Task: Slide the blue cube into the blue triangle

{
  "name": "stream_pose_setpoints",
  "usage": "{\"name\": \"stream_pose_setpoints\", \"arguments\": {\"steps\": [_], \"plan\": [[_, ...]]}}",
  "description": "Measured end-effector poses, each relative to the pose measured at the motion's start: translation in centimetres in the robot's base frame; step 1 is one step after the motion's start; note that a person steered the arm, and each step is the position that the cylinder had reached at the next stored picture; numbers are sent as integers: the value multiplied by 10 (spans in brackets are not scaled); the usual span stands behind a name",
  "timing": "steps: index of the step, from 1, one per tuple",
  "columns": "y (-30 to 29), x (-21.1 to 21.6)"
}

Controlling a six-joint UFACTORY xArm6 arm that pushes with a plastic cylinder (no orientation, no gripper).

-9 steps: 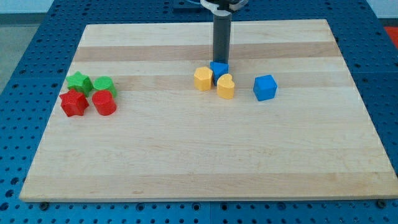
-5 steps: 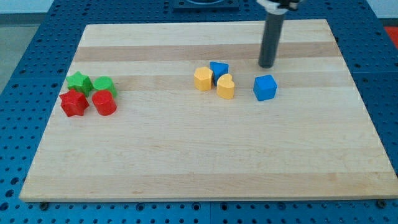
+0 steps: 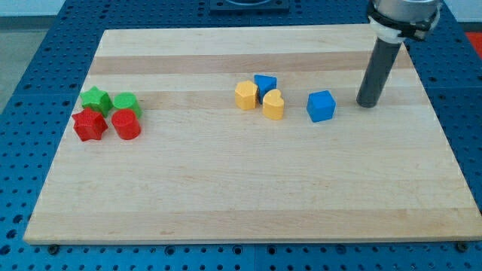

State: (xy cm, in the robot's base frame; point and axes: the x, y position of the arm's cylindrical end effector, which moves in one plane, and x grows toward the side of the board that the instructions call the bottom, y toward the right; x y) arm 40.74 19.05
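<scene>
On the wooden board [image 3: 226, 188], my tip [image 3: 366, 104], jawless, has moved right of the blue cube [image 3: 321, 106].

- The desk [image 3: 226, 188] was a pale wooden board with lighter and darker grain bands running across the view.
- A blue perforated surface [image 3: 30, 90] dotted with rows of small holes surrounded it on every side.
- Light fell evenly, leaving only soft, short shadows on the wood.

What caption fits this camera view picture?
My tip stands right of the blue cube, apart from it; blue triangle waits left.
</scene>
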Motion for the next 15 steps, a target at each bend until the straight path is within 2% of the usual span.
{"name": "stream_pose_setpoints", "arguments": {"steps": [6, 12, 15], "plan": [[-79, 29], [-98, 12], [-105, -11]]}}
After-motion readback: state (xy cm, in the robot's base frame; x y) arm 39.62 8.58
